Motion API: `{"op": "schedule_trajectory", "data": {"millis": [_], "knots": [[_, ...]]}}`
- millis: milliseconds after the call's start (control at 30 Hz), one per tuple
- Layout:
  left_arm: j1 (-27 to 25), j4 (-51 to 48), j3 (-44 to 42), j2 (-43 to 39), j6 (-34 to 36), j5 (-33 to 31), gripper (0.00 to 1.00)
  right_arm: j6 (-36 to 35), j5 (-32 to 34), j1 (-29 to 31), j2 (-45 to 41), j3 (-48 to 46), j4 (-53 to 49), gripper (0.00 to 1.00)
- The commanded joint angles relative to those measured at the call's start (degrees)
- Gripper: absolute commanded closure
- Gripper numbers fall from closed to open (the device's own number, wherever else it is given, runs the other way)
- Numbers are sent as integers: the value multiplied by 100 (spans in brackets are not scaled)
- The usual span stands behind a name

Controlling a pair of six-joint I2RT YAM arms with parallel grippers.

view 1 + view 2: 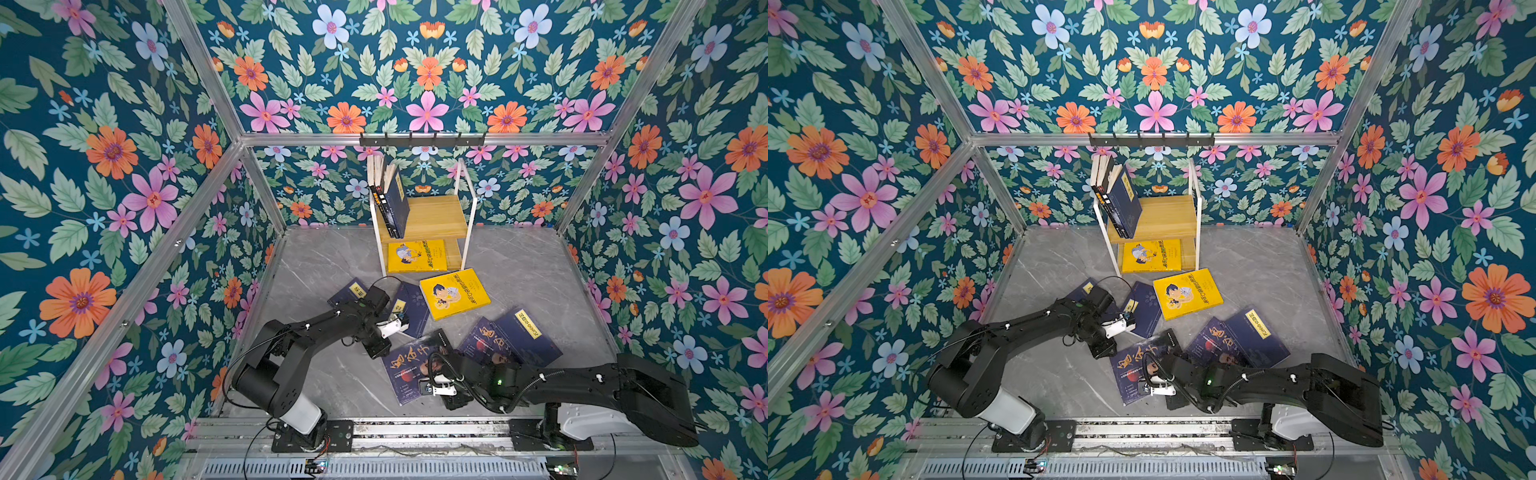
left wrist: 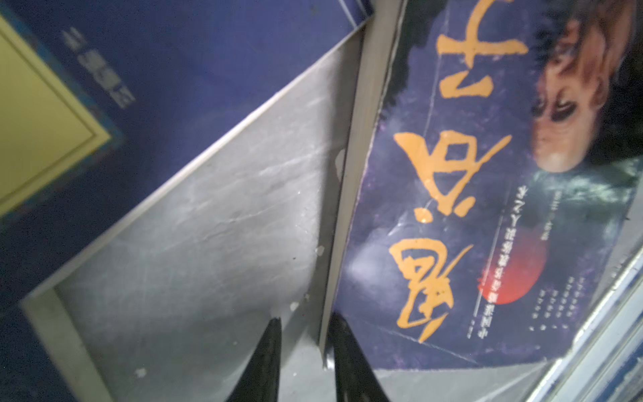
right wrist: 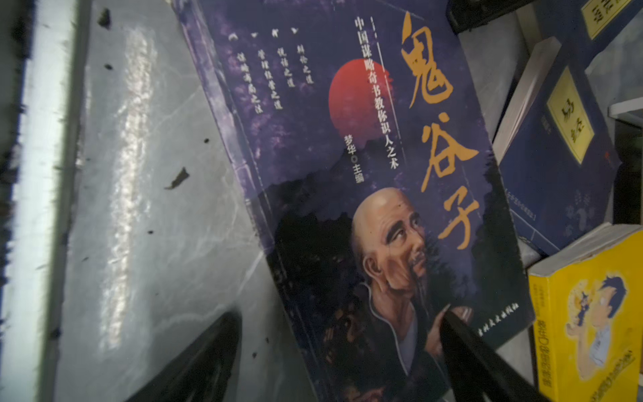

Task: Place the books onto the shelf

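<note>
A dark purple book with a bearded man (image 1: 409, 365) (image 1: 1133, 370) lies on the grey floor at the front. My left gripper (image 1: 379, 352) (image 2: 305, 316) has narrow jaws around that book's (image 2: 452, 209) far-left corner, one finger on the cover. My right gripper (image 1: 432, 388) (image 3: 341, 313) is open and straddles the same book's (image 3: 348, 139) spine edge. The shelf (image 1: 436, 216) stands at the back, with several books upright (image 1: 392, 199) on its upper board and a yellow book (image 1: 417, 256) on the lower one. Another yellow book (image 1: 455, 294) and navy books (image 1: 528, 332) lie on the floor.
A second dark purple book (image 1: 482, 340) lies partly under the navy one. Two more navy books (image 1: 409, 307) lie under my left arm. A black hook rail (image 1: 422, 139) hangs above the shelf. Flowered walls close in three sides, and a metal rail (image 1: 415, 428) runs along the front.
</note>
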Motion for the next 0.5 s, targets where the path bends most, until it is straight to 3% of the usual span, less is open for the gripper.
{"op": "schedule_trajectory", "data": {"millis": [0,167,467], "knots": [[-56,39,-142,130,180,-463,91,-236,280,37,152,-110,506,11],[-227,21,-130,381,141,-291,98,-1051,1239,312,643,-303,1500,10],[-357,306,-343,562,192,-600,100,-2344,1988,415,928,-560,3531,13]]}}
